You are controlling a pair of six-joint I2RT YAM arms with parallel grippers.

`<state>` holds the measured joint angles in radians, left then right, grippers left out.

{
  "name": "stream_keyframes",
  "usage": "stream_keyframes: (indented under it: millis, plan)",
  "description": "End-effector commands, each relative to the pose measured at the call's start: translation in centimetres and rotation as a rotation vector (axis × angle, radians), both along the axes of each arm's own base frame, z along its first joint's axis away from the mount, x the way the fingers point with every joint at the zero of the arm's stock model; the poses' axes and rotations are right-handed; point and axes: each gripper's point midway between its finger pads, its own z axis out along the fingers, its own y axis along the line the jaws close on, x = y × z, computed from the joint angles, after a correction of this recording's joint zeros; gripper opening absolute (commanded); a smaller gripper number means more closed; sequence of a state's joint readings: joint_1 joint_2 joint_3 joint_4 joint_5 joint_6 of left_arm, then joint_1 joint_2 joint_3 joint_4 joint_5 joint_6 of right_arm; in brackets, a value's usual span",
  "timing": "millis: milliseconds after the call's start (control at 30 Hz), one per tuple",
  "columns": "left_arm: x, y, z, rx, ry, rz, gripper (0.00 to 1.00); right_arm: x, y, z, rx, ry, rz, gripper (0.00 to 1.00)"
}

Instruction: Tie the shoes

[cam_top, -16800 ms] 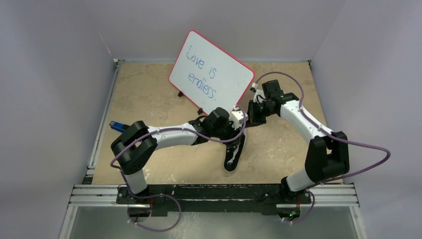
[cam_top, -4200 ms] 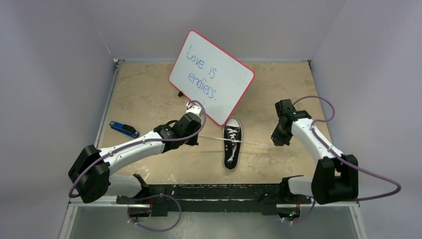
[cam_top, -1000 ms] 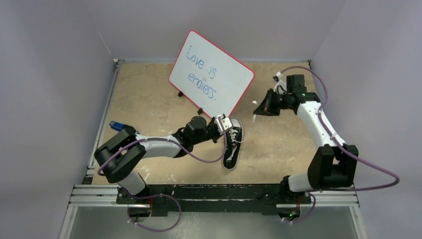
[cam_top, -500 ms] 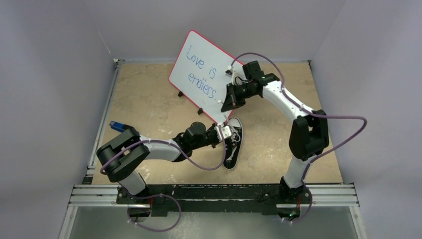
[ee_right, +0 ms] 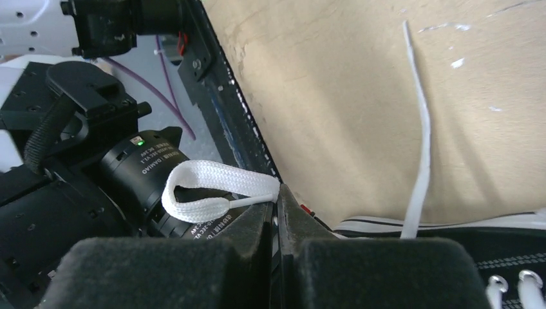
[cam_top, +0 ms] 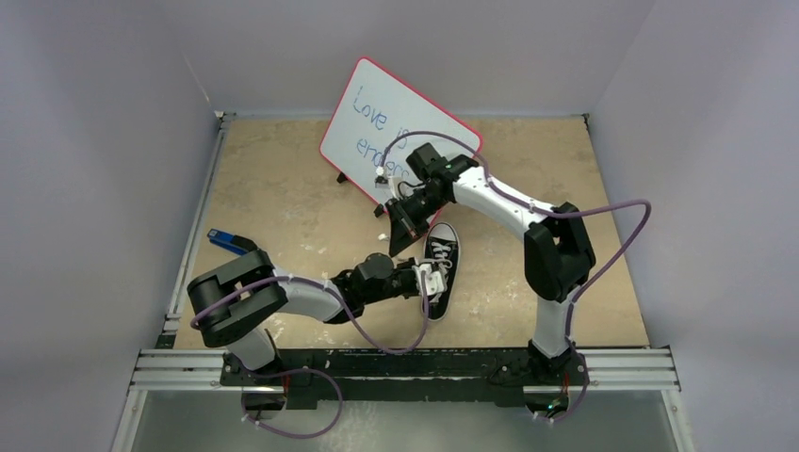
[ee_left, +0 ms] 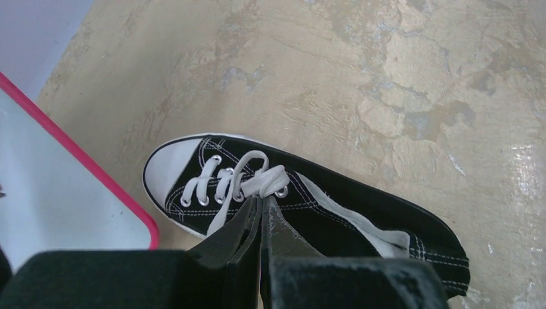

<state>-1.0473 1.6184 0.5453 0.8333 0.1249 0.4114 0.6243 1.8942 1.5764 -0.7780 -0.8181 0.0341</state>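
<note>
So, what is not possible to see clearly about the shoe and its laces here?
- Top view: whether the sneaker has a knot; too small, partly under the left jaws.
- Left wrist view: where the laces cross, behind the shut jaws.
- Right wrist view: most of the sneaker, cut by the bottom edge.

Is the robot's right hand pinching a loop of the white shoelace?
Yes, in the right wrist view the right gripper is shut on a folded loop of white lace.

Sneaker (cam_top: 443,247): black low-top, white toe cap & sole edge; upright on table (cam_top: 283,198), toe twd far side. Laces (ee_left: 254,177) white, untied.
</note>
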Motion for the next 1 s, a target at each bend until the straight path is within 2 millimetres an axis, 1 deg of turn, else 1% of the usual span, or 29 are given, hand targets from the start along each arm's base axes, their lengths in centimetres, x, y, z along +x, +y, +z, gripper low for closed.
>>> stream_keyframes:
  millis: [0,100,133,200,233,267,300,367,433,467,500,567,600,667,700,733,800,867,900,967]
  plan:
    - [0.0,-0.2,1.6,-0.059,-0.106,0.010,0.00,-3.2,0.6,-0.5,0.013,0.125,0.082,0.05]
    - [-0.2,-0.2,1.5,-0.059,-0.128,0.004,0.00,-4.1,0.5,-1.1,-0.010,0.164,0.111,0.05]
    - [-0.2,-0.3,1.6,-0.067,-0.139,0.005,0.00,-4.6,0.6,-1.0,-0.004,0.185,0.114,0.06]
    - [-0.3,-0.3,1.5,-0.067,-0.150,0.002,0.00,-5.3,0.5,-0.7,-0.003,0.224,0.093,0.12]
    - [-0.3,-0.4,1.5,-0.067,-0.153,0.001,0.00,-5.7,0.3,-0.5,-0.008,0.250,0.077,0.18]
    - [-0.3,-0.3,1.5,-0.070,-0.155,0.000,0.00,-5.9,0.1,-0.3,-0.020,0.267,0.056,0.28]
    - [-0.4,-0.3,1.6,-0.076,-0.151,0.000,0.00,-5.5,-0.1,-0.2,-0.042,0.255,0.028,0.38]
    - [-0.5,-0.4,1.8,-0.091,-0.141,0.003,0.00,-4.3,-0.5,0.4,-0.063,0.246,-0.035,0.52]
    - [-0.6,-0.2,2.3,-0.127,-0.116,0.013,0.00,-2.8,-0.8,1.8,-0.077,0.224,-0.089,0.64]
    - [-0.7,-0.2,2.6,-0.146,-0.099,0.019,0.00,-2.1,-1.1,2.7,-0.080,0.200,-0.114,0.69]
    - [-0.8,-0.2,2.6,-0.154,-0.080,0.021,0.00,-1.3,-1.4,4.0,-0.063,0.170,-0.141,0.72]
    - [-1.1,-0.5,2.7,-0.170,-0.024,0.023,0.00,0.7,-2.9,5.9,-0.046,0.137,-0.256,0.73]
    - [-1.1,-0.5,2.8,-0.188,0.000,0.032,0.00,1.8,-4.3,6.6,-0.036,0.118,-0.325,0.75]
    - [-1.2,-0.7,3.4,-0.232,0.037,0.040,0.00,3.4,-7.4,7.1,-0.032,0.078,-0.455,0.76]
    - [-1.2,-0.9,3.5,-0.234,0.054,0.041,0.00,3.9,-8.7,6.9,-0.032,0.063,-0.507,0.77]
    - [-1.3,-0.9,3.5,-0.231,0.067,0.042,0.00,3.9,-9.8,6.5,-0.033,0.055,-0.545,0.77]
    - [-1.3,-0.9,3.5,-0.224,0.092,0.047,0.00,3.4,-11.9,5.2,-0.075,0.057,-0.585,0.78]
    - [-1.3,-0.8,4.0,-0.236,0.115,0.063,0.00,2.7,-14.0,3.9,-0.178,0.011,-0.593,0.78]
    - [-1.2,-0.7,4.5,-0.245,0.128,0.073,0.00,2.7,-14.8,3.5,-0.216,-0.030,-0.606,0.77]
    - [-0.8,-0.5,4.9,-0.260,0.159,0.103,0.00,2.4,-15.4,3.1,-0.218,-0.081,-0.614,0.77]
